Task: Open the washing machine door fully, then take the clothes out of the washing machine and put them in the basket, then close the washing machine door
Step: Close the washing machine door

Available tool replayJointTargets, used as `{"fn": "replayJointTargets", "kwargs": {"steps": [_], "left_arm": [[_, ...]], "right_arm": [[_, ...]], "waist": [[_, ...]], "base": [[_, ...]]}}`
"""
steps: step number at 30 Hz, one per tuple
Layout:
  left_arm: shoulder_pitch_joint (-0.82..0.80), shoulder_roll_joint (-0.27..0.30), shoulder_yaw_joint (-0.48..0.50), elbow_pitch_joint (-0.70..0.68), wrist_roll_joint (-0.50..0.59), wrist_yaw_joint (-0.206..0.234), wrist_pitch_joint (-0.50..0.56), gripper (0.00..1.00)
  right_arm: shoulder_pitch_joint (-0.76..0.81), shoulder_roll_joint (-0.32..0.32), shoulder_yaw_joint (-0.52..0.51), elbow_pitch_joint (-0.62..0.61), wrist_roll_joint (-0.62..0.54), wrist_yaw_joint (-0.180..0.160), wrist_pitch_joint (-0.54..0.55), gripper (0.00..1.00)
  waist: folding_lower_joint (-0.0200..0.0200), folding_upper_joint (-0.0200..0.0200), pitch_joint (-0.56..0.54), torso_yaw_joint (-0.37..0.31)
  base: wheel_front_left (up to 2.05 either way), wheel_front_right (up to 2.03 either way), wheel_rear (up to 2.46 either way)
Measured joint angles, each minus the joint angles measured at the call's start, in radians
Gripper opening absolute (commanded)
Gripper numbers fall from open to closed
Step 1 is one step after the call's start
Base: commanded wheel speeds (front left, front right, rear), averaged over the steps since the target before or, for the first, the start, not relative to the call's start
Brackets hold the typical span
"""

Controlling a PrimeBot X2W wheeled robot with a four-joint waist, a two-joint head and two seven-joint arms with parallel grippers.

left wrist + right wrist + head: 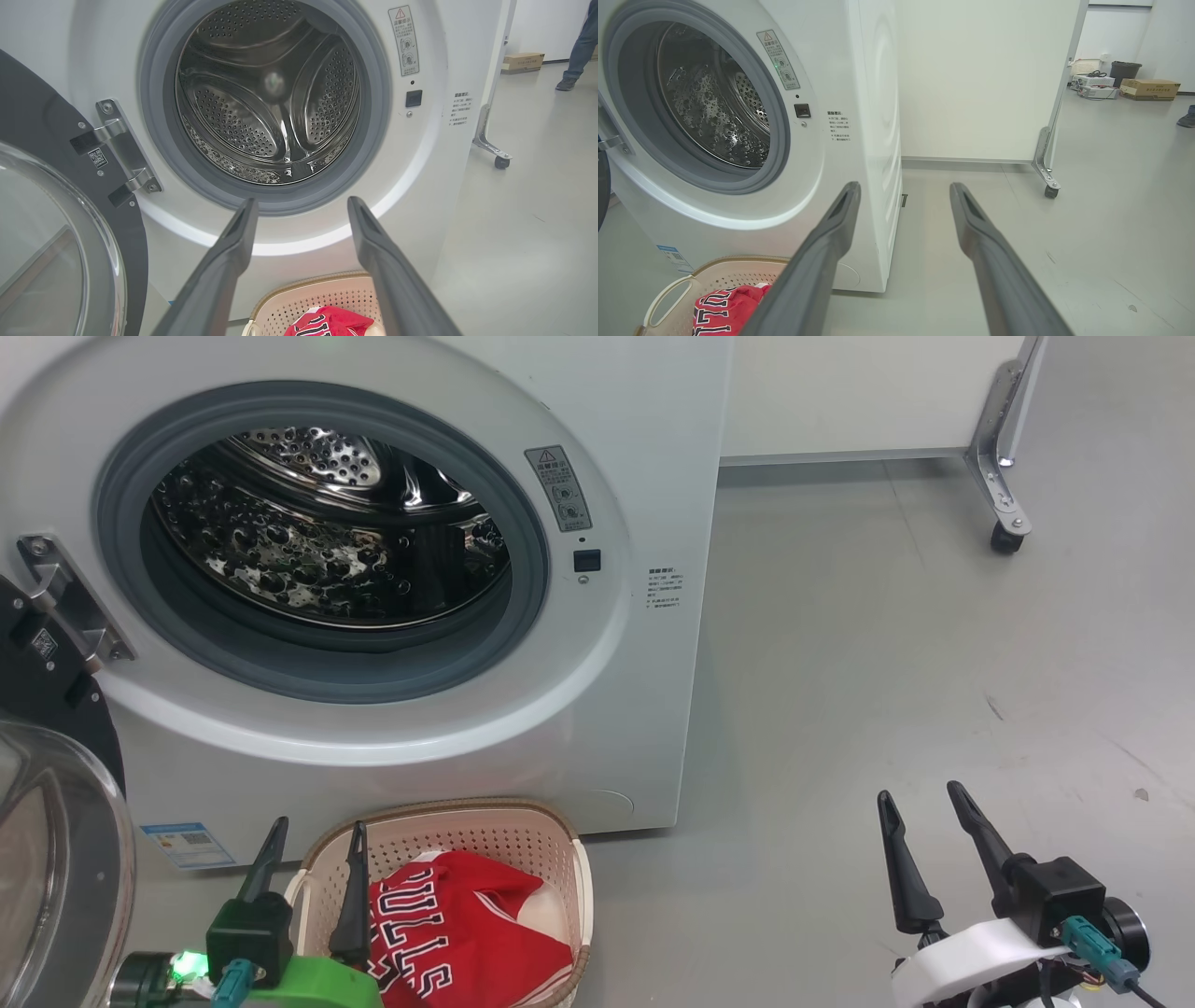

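Observation:
The white washing machine (644, 448) (420, 196) (873, 93) stands with its steel drum (327, 541) (271, 98) bare. Its door (56, 859) (56, 242) hangs swung wide to the left, black rim and clear window showing. On the floor in front sits the cream basket (523, 831) (317, 298) (733, 275) holding the red clothes (448, 924) (327, 322) (724, 303). My left gripper (317, 835) (301, 205) is open over the basket's left rim, holding nothing. My right gripper (924, 798) (903, 189) is open above the floor to the right.
A white partition (840, 392) (985, 79) on castor feet (1006, 537) (1049, 191) stands behind the machine's right side. Far back are cardboard boxes (1150, 87) (523, 60) and a person's leg and shoe (577, 51). Grey floor (934, 663) spreads to the right.

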Motion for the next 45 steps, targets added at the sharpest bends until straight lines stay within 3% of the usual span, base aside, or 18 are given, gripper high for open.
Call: {"fn": "replayJointTargets", "kwargs": {"steps": [27,45], "left_arm": [[0.042,0.005,-0.002,-0.093,0.016,0.012,0.052,1.0],[0.061,0.012,-0.003,-0.13,0.035,0.016,0.077,1.0]], "right_arm": [[0.015,-0.003,0.001,-0.025,0.0,-0.007,0.017,1.0],[0.018,-0.005,0.001,-0.035,0.0,-0.009,0.022,1.0]], "waist": [[0.0,0.0,0.0,0.003],[0.0,0.0,-0.001,0.008]], "base": [[-0.07,0.16,-0.1],[-0.87,0.9,-0.03]]}}
